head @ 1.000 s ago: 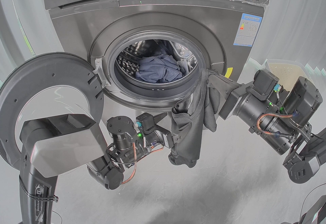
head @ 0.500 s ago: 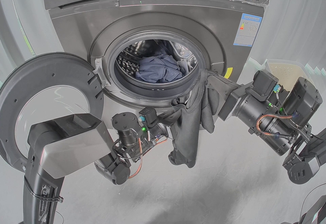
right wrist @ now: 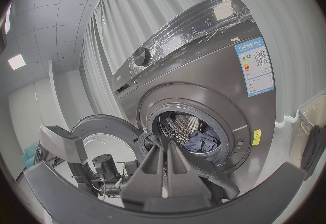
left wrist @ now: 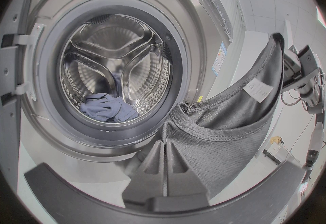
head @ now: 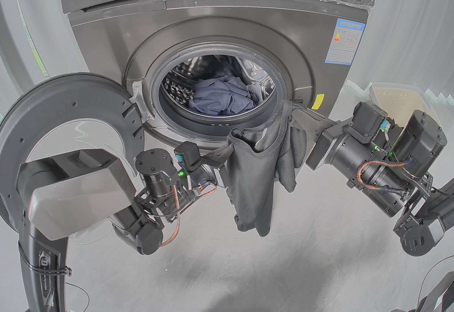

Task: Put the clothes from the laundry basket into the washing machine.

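Hanging between both arms, the grey shirt (head: 253,175) spreads just below the washer (head: 113,38) mouth, probably so it feeds in without bunching. Left jaws are clamped on its collar edge, right jaws clamped on the far side. Blue clothes (head: 220,97) lie in the drum.

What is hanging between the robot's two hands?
A dark grey garment. In the head view it stretches from the left gripper to the right gripper, both shut on it, just in front of the washing machine's open drum.
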Controlling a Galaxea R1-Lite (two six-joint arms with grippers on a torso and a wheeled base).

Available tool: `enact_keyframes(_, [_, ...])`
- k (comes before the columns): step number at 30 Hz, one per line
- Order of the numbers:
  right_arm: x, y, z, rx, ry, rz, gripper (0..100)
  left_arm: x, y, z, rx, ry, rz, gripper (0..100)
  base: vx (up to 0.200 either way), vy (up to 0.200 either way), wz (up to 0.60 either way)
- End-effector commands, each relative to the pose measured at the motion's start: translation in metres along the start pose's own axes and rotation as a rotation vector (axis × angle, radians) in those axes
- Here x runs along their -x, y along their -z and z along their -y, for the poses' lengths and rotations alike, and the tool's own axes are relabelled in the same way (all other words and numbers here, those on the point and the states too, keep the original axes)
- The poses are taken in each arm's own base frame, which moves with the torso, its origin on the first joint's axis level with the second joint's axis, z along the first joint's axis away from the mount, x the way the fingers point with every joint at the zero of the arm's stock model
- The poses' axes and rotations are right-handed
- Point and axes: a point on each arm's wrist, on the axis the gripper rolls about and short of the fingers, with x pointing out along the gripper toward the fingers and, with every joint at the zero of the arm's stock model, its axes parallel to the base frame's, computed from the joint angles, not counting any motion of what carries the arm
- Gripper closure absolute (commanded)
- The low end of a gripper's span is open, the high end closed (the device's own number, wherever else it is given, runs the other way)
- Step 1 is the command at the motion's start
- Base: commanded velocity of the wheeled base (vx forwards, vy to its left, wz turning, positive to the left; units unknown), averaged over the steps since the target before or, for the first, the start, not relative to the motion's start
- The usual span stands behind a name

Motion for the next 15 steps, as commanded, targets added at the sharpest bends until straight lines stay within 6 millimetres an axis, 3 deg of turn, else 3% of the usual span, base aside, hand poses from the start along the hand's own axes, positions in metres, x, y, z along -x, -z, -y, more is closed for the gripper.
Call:
enact_keyframes(1, [0.000,0.002,0.000,-0.005,0.000,-0.005,100,0.017,-0.019,0.002,-0.004,-0.008,0.003,100,0.000,0.000,0.00])
enact_keyframes(9, [0.000,0.001,0.001,-0.004,0.005,-0.004,100,0.028,-0.006,0.003,0.003,-0.009,-0.068,100,0.000,0.000,0.00])
enact_keyframes(10, [0.000,0.001,0.001,-0.004,0.005,-0.004,100,0.031,-0.001,0.005,0.006,-0.005,-0.087,0,0.000,0.000,0.00])
enact_keyframes(15, [0.000,0.001,0.001,-0.004,0.003,-0.004,100,0.034,0.022,0.010,0.019,0.016,-0.162,0,0.000,0.000,0.00])
